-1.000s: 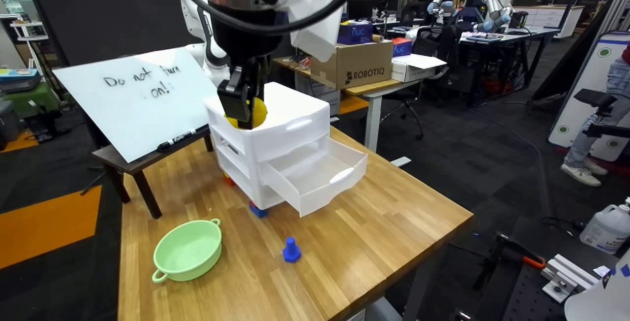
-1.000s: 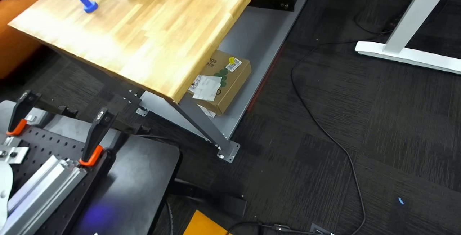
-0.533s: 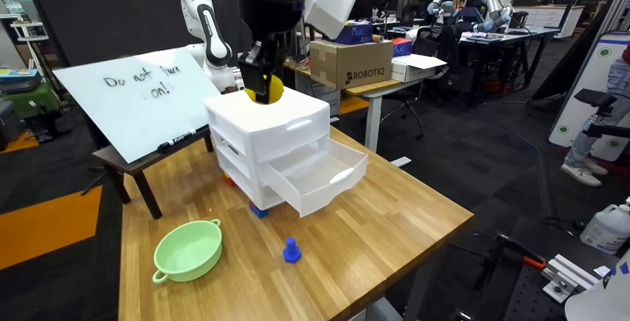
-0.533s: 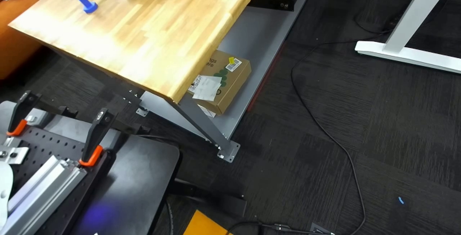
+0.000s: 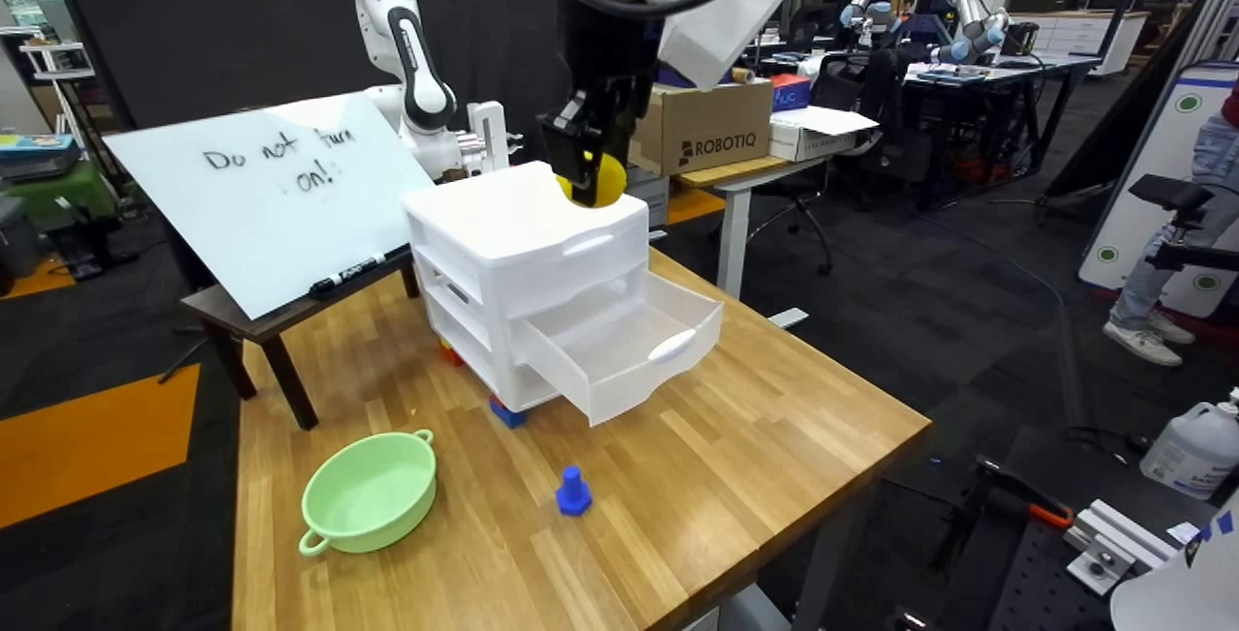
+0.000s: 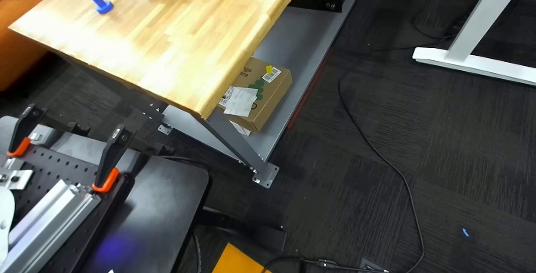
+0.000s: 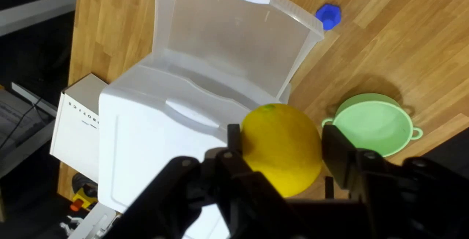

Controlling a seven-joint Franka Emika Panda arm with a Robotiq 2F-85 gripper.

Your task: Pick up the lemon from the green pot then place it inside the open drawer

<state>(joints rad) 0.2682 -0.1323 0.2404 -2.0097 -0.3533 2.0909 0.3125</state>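
My gripper (image 5: 587, 171) is shut on the yellow lemon (image 5: 612, 181) and holds it up in the air. In an exterior view they appear in front of the right part of the drawer unit's white top. In the wrist view the lemon (image 7: 281, 149) sits between the two black fingers of the gripper (image 7: 280, 142), touching both. The white drawer (image 5: 634, 384) is the middle tier, pulled open and empty; it also shows in the wrist view (image 7: 238, 30), ahead of the lemon. The green pot (image 5: 368, 495) stands on the table, empty, also in the wrist view (image 7: 373, 127).
The white drawer unit (image 5: 484, 215) has its other tiers shut and stands on coloured blocks. A blue bolt (image 5: 573, 493) stands on the table near the drawer. A whiteboard (image 5: 271, 195) on a dark stand is left of the unit. A white box (image 7: 75, 129) is beside the unit.
In an exterior view the gripper and lemon have moved right, from over the left side of the drawer unit to its right part, and slightly up. Drawer and pot have not moved.
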